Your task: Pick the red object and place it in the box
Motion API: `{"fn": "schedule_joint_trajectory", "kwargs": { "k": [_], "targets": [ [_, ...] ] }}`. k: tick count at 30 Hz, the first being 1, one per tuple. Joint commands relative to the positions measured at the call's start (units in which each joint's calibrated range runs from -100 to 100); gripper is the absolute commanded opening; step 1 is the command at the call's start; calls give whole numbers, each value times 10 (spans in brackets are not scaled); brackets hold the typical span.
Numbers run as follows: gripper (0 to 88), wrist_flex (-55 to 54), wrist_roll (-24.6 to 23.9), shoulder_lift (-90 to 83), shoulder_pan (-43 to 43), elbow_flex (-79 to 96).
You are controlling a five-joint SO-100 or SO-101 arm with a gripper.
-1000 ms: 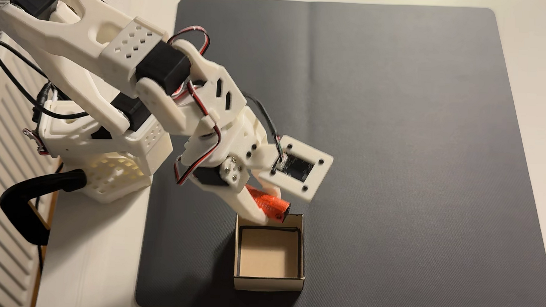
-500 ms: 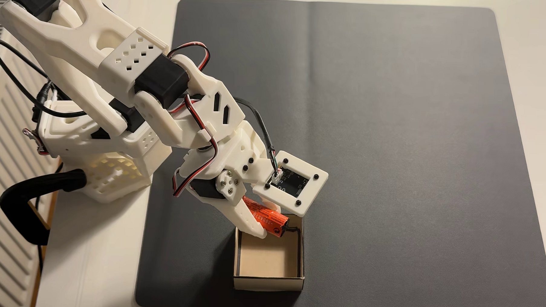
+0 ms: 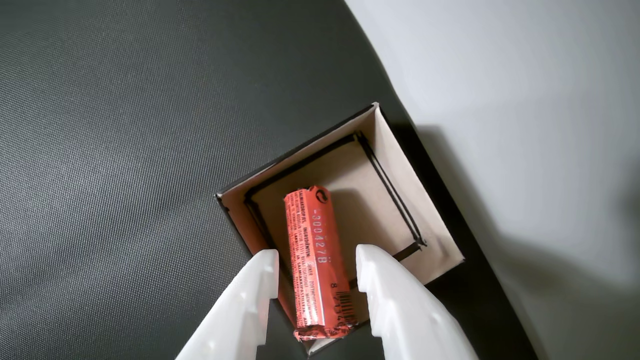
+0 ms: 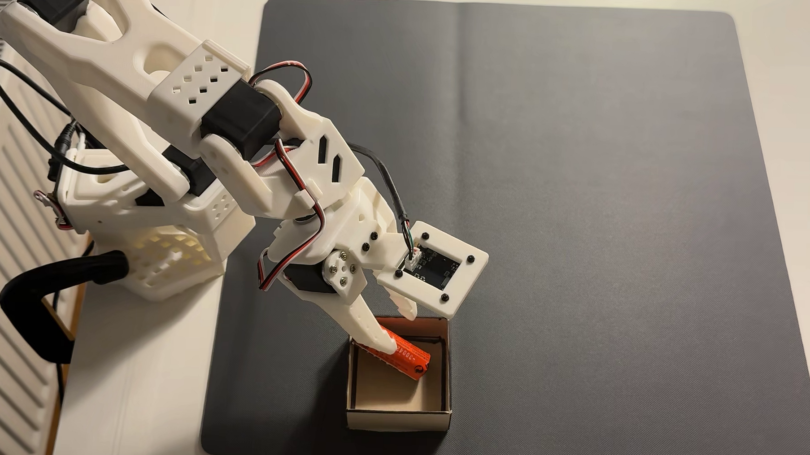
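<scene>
The red object [image 3: 316,250] is an orange-red cylinder with black print. It lies inside the small cardboard box [image 3: 425,220], its crimped end at the far left corner. My gripper [image 3: 317,254] hangs open just above it, one white fingertip [image 3: 264,265] on each side with a narrow gap to the cylinder. In the fixed view the gripper [image 4: 399,330] is over the far left corner of the box [image 4: 399,418]. There the red object [image 4: 412,359] slants across the beige floor, one end hidden under a finger.
The box stands near the front edge of a dark grey mat [image 4: 582,178] on a white table. My arm's base [image 4: 160,237] and a black clamp [image 4: 41,298] are at the left of the fixed view. The mat's right side is free.
The gripper came down over the box with the red object in it, then opened. The red object dropped from the jaws onto the box floor.
</scene>
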Motion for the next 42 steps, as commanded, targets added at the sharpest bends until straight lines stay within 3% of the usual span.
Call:
{"fn": "schedule_joint_trajectory", "kwargs": {
  "k": [1,13,25,30,42],
  "targets": [
    [122,-4,-6,-11,-23,-9],
    [122,64,-71,-104,-152,-37],
    [122,166,-74,-317,-261,11],
    [122,203,-74,-425,-282,68],
    [125,222,-74,-418,-281,162]
  ]
}}
